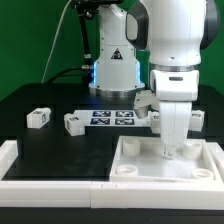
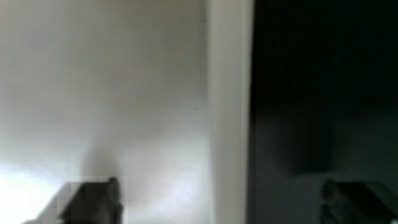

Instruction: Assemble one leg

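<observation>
While none of the legs sits in the jaws, we find the first leg (image 1: 38, 118) lying on the dark tabletop (image 1: 60, 145) toward the exterior view's left. The second leg (image 1: 73, 122) lies near it, close to one end of the marker board (image 1: 113, 117). Both show black-and-white tags on their faces, and both sit well apart from the arm. Over on the exterior view's right we spot a third leg (image 1: 197, 121) peeking out beside the arm's white body, near the far edge of the big white panel (image 1: 140, 152). Now the gripper (image 1: 168, 151): it points straight down over that panel, one tip low inside the raised rim, the other outside it. Whether the inside tip touches the panel's floor or hangs just above it, we cannot tell. On the wrist view we see the gripper (image 2: 222, 200) with its jaws spread wide. One finger (image 2: 89, 200) is over a pale white surface and the other finger (image 2: 356, 200) is over black. Only a straight edge where white meets dark lies between them, so the jaws hold nothing. A white rail (image 1: 12, 160) runs along the near side of the tabletop on the exterior view's left, and the arm's base (image 1: 113, 65) stands behind the marker board with a blue glow at its foot.
</observation>
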`<state>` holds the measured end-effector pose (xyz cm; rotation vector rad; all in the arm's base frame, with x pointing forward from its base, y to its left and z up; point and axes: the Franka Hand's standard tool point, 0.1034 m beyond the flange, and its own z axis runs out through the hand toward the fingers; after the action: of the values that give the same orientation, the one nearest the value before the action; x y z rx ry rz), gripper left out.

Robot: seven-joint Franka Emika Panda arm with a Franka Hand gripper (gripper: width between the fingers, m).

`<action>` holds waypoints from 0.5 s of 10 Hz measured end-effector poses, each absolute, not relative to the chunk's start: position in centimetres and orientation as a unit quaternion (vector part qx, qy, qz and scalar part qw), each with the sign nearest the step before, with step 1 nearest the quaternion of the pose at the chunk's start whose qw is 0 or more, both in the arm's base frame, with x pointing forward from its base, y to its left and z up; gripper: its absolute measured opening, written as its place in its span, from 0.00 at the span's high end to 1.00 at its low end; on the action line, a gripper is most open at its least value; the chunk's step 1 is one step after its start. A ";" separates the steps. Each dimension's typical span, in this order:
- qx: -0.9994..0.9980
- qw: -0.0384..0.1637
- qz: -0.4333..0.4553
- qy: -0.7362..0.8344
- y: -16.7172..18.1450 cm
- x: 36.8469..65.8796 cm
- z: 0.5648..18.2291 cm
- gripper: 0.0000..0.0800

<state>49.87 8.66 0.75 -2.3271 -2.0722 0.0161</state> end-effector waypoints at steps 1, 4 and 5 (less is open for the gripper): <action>-0.747 0.013 0.005 -0.665 8.6 49.9 0.7 0.22; -0.747 0.013 0.005 -0.665 8.6 49.9 0.7 0.19; -0.747 0.013 0.005 -0.665 8.6 49.9 0.8 0.19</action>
<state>49.86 8.63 0.79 -2.3276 -2.0715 0.0168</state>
